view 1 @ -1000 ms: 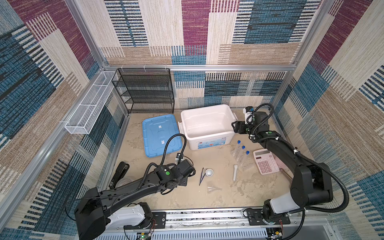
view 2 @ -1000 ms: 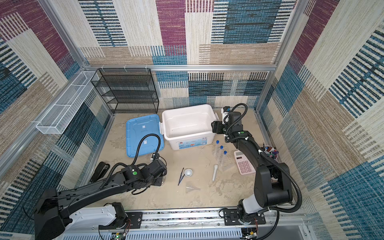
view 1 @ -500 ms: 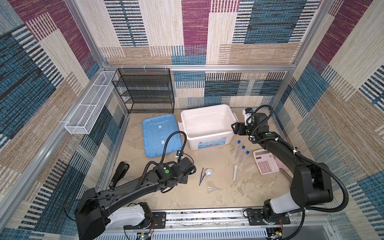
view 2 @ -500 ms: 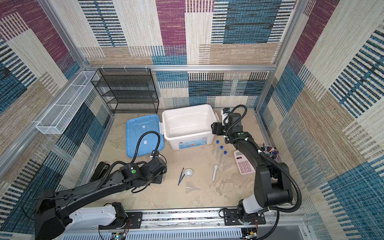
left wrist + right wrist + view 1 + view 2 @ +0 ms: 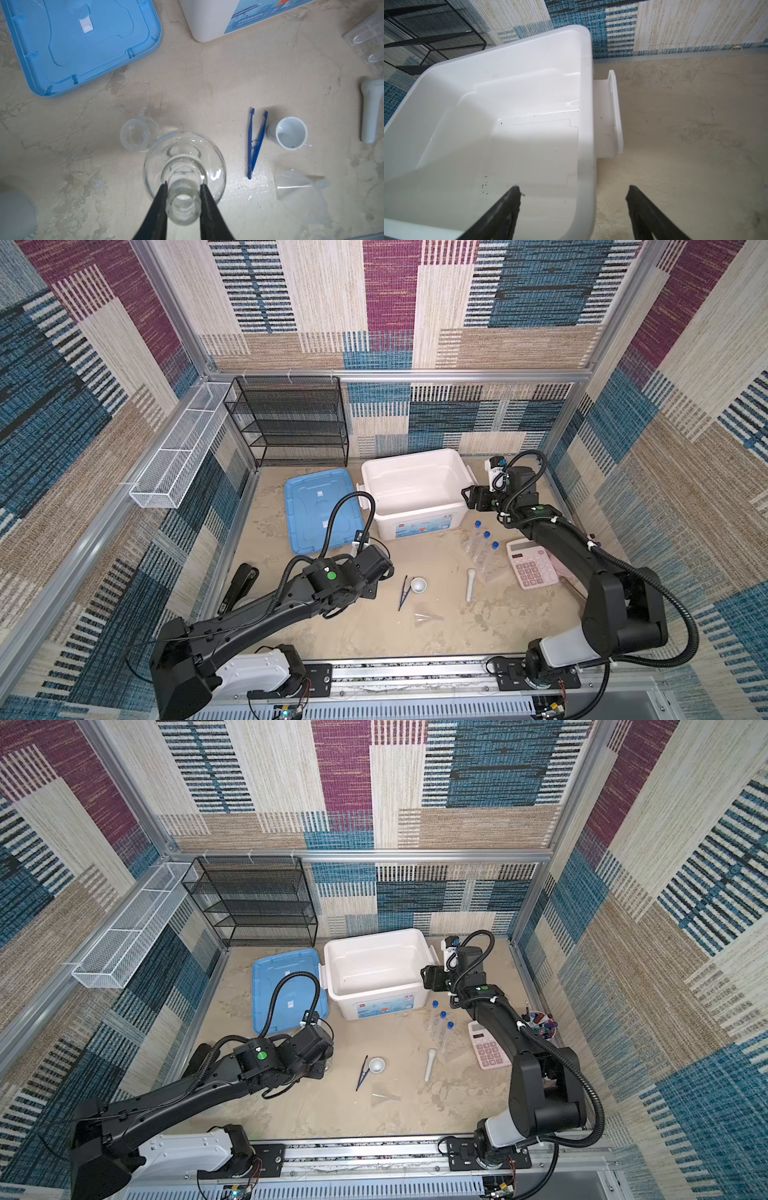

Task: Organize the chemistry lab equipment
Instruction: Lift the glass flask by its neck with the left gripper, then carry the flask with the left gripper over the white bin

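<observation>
In the left wrist view my left gripper (image 5: 184, 184) is shut on the neck of the clear glass flask (image 5: 185, 158), which is held up off the table. A small clear beaker (image 5: 136, 136) stands beside it. Further off lie the dark blue tweezers (image 5: 256, 143), the white mortar (image 5: 289, 133), the pestle (image 5: 371, 110) and the clear funnel (image 5: 299, 187). The blue-capped test tubes (image 5: 482, 541) lie on the clear rack (image 5: 486, 568). My right gripper (image 5: 573, 191) is open and empty, straddling the right rim of the white bin (image 5: 586, 116).
A blue lid (image 5: 320, 510) lies left of the white bin (image 5: 415, 510). A pink calculator (image 5: 532, 564) and a cup of markers (image 5: 540, 1023) sit at the right. A black mesh shelf (image 5: 291, 423), a white wire basket (image 5: 183, 452) and a black stapler (image 5: 239, 585) are on the left.
My left gripper has risen a little with the flask in it. The right gripper has barely moved and stays open over the bin's rim.
</observation>
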{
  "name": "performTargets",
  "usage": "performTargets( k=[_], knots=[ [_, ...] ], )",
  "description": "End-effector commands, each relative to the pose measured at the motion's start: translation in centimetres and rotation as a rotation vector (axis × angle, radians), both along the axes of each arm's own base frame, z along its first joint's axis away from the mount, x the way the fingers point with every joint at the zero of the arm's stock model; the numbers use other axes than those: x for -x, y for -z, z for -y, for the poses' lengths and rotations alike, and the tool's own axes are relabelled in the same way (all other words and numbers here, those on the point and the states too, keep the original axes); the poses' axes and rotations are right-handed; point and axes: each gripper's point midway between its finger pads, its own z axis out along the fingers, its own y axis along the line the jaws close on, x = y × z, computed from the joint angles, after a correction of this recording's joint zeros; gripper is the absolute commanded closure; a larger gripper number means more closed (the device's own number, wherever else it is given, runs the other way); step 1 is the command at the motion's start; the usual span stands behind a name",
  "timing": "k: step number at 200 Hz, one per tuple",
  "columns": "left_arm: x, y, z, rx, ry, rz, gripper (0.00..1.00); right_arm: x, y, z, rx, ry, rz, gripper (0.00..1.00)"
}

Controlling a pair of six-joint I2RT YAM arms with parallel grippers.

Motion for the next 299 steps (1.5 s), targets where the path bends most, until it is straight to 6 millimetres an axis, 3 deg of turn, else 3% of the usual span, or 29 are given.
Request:
performTargets(
  k=[1,132,186,256,299],
  knots=[
    [-0.3,-0.8,-0.5,-0.028,0.006,0.021,0.79,-0.3,-1.2,-0.3,-0.013,-0.014,0.046,0.17],
    [-2.4,-5.7,-0.6,0.003,0.013,0.068,0.79,-0.5,-1.1,-1.0,-0.057,-0.034,0.014,0.18],
    [-4.2,-9.4,-0.4,0.020,0.032,0.114,0.79,-0.5,-0.7,-1.3,-0.079,-0.041,-0.006,0.18],
    [-7.9,-14.2,0.4,0.027,0.071,0.189,0.79,-0.7,-0.9,-1.4,-0.114,-0.022,-0.020,0.19],
    [-10.4,-15.8,1.3,0.036,0.099,0.203,0.80,-0.8,-0.5,-1.4,-0.122,-0.010,-0.037,0.19]
  ],
)
